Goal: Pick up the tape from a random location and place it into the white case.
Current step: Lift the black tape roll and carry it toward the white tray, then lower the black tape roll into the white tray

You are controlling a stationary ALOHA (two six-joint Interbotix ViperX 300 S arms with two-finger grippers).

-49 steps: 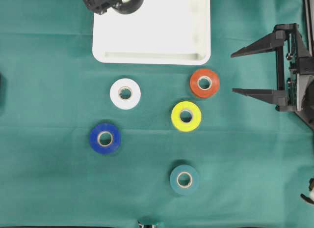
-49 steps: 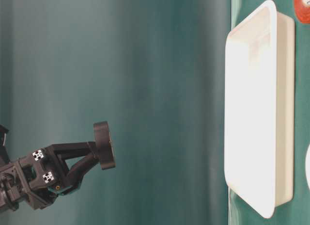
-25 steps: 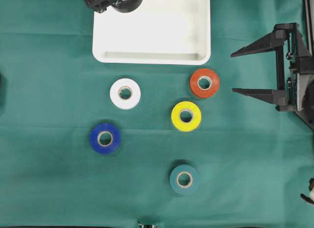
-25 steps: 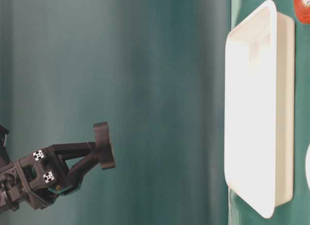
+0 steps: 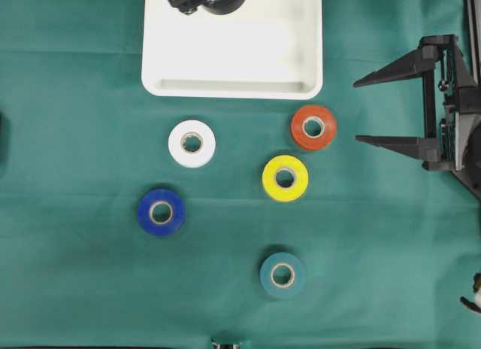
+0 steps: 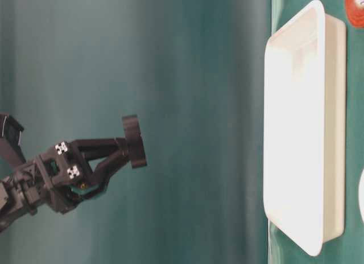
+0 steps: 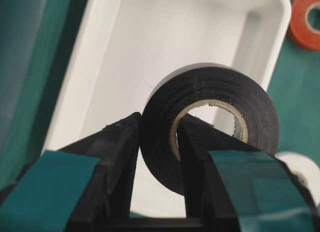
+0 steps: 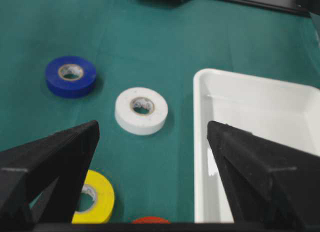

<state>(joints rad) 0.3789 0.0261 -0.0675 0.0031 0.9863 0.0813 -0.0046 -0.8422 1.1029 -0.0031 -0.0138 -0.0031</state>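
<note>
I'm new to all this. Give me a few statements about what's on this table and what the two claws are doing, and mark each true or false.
1. The left gripper is clamped on a black tape roll. True.
2. The black roll already lies on the floor of the white case. False: it is held in the air above the case.
3. The right gripper holds the orange roll. False: its jaws stand wide open, holding nothing, and the orange roll lies on the cloth.
4. Five rolls lie on the green cloth outside the case. True.
5. The yellow roll lies on top of the orange roll. False: both lie flat on the cloth.
</note>
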